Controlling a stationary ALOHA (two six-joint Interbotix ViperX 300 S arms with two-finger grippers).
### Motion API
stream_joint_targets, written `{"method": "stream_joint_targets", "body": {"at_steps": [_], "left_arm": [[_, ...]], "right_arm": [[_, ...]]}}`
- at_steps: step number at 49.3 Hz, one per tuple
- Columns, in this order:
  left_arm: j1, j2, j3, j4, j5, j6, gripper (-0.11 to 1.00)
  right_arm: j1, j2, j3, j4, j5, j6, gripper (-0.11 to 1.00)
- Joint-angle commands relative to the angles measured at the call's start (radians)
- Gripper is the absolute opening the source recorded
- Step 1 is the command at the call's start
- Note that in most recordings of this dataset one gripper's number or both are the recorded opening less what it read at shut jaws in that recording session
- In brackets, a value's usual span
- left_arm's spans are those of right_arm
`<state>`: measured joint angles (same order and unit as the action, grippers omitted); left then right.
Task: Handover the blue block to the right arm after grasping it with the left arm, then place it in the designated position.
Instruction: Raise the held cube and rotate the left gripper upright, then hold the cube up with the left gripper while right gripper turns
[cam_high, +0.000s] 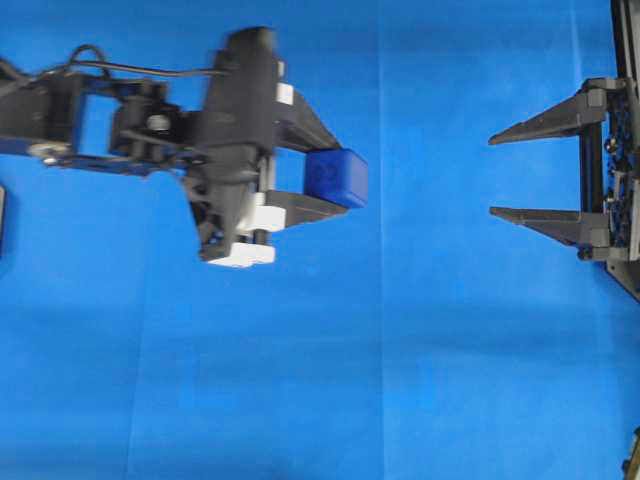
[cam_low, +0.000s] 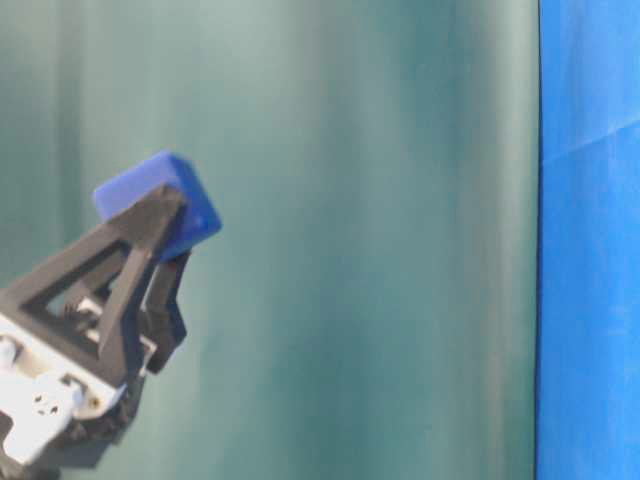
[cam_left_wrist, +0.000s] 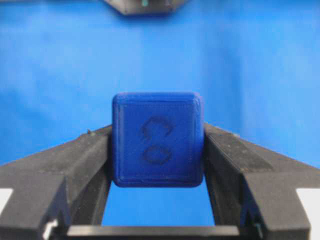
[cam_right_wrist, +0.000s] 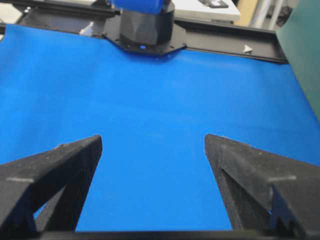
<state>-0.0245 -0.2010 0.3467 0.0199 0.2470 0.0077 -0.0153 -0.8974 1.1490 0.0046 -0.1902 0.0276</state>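
Two black triangular fingers of the left arm's pincer, the one with white plastic rail brackets, press on opposite sides of the small dark-blue cube with rounded edges, the blue block. In the left wrist view the block sits at the very fingertips, its marked face turned to the camera, with a faint dark figure like two stacked loops; its top edge rises above the fingers and its lower edge hangs over the gap between them. Beyond it lies only bright blue cloth, and at the far top edge a dark base shows, blurred.

From table level the block is lifted clear of the surface, tilted, jutting past the fingertips against a dark green backdrop.

Overhead, the left arm reaches in from the left edge and the block points toward the right side. A wide stretch of bare blue-covered worktop separates it from the right arm's all-black pincer, which stands spread wide at the right edge with nothing between its fingers, both tips aimed at the block. They are well apart.

In the right wrist view the two dark fingers frame open cloth, running back to a black frame rail and a dark arm base at the worktop's far edge.
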Motion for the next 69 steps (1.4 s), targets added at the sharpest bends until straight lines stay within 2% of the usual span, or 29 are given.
{"method": "stream_joint_targets", "body": {"at_steps": [1,8,16,41,46,56,69], "left_arm": [[0.003,-0.064,0.061,-0.002,-0.141,0.002,0.46],[0.003,-0.103,0.167,-0.003,-0.311,0.002,0.46],[0.003,-0.120,0.235,-0.005,-0.433,0.002,0.46],[0.003,-0.120,0.245,-0.008,-0.456,0.000,0.46],[0.003,-0.120,0.245,-0.008,-0.456,0.000,0.46],[0.002,-0.120,0.245,-0.009,-0.456,-0.003,0.46],[0.003,-0.120,0.247,-0.009,-0.456,-0.026,0.46]], "right_arm": [[-0.002,0.005,-0.028,0.002,-0.008,0.000,0.96],[-0.002,0.005,-0.028,0.003,-0.009,0.000,0.96],[-0.002,0.005,-0.029,0.002,-0.008,0.000,0.96],[-0.002,0.005,-0.046,-0.009,-0.003,-0.009,0.96],[-0.002,0.005,-0.066,-0.051,0.009,-0.017,0.96],[0.000,0.005,-0.126,-0.187,0.072,-0.071,0.96],[0.005,0.005,-0.164,-0.405,0.075,-0.176,0.96]]}}
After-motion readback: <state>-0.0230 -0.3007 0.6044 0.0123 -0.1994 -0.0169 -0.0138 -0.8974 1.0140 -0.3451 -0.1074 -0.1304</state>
